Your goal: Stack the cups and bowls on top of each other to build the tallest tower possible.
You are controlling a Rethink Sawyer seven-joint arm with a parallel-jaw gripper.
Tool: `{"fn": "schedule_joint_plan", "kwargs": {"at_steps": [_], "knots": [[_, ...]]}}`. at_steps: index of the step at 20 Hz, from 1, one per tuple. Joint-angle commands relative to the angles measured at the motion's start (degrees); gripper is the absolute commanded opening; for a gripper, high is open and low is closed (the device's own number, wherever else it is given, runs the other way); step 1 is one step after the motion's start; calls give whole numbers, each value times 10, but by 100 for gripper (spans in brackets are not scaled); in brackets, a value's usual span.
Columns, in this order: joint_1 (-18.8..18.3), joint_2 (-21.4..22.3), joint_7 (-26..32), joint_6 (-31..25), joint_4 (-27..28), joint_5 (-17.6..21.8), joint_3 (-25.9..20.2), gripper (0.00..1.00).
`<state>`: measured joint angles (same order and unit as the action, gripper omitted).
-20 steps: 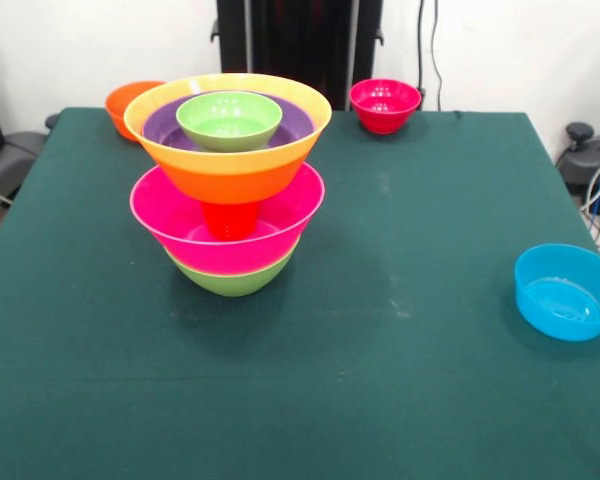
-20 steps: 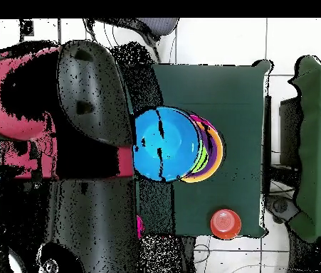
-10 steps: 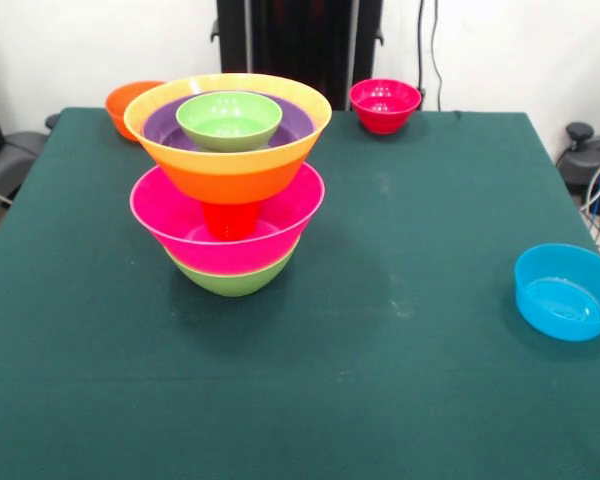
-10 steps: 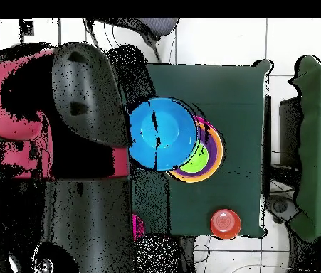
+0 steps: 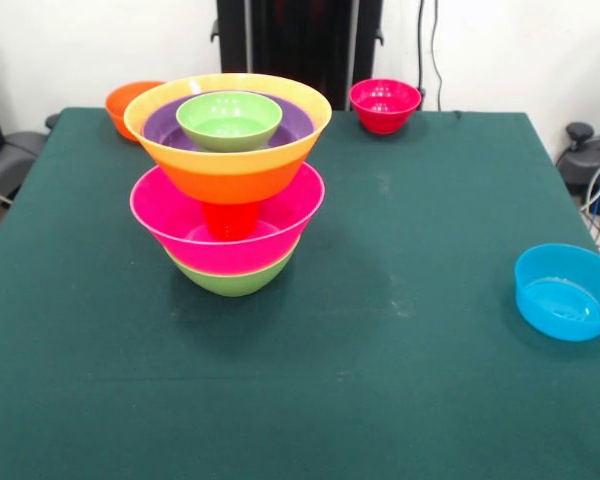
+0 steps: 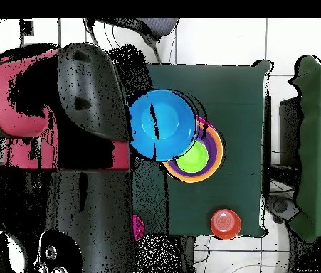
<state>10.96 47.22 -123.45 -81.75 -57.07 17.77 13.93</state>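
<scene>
Eight bowls and one cup show in the front view.

Five of the bowls sit in one tower (image 5: pixel 228 185): a medium green bowl (image 5: pixel 232 279) lowest, a large pink bowl (image 5: pixel 227 240) in it, a large orange bowl (image 5: pixel 228 150) higher up, a purple bowl (image 5: pixel 160 125) inside that, and a small green bowl (image 5: pixel 229 119) on top.

The one cup is the small red tumbler (image 5: pixel 229 219), standing inside the pink bowl under the orange one.

Three bowls stand loose on the one green worktop (image 5: pixel 400 380): a small orange bowl (image 5: pixel 123 102), a small red bowl (image 5: pixel 384 105) and a blue bowl (image 5: pixel 565 292).

One robot arm (image 6: pixel 56 106) shows in the overhead view.
</scene>
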Motion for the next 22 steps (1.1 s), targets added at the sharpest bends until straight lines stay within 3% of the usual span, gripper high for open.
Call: {"fn": "schedule_joint_plan", "kwargs": {"at_steps": [1, 22], "knots": [[-5, -34, 16, 49, -83, 36, -26, 0], [-3, -56, 2, 125, -118, 42, -9, 0]]}}
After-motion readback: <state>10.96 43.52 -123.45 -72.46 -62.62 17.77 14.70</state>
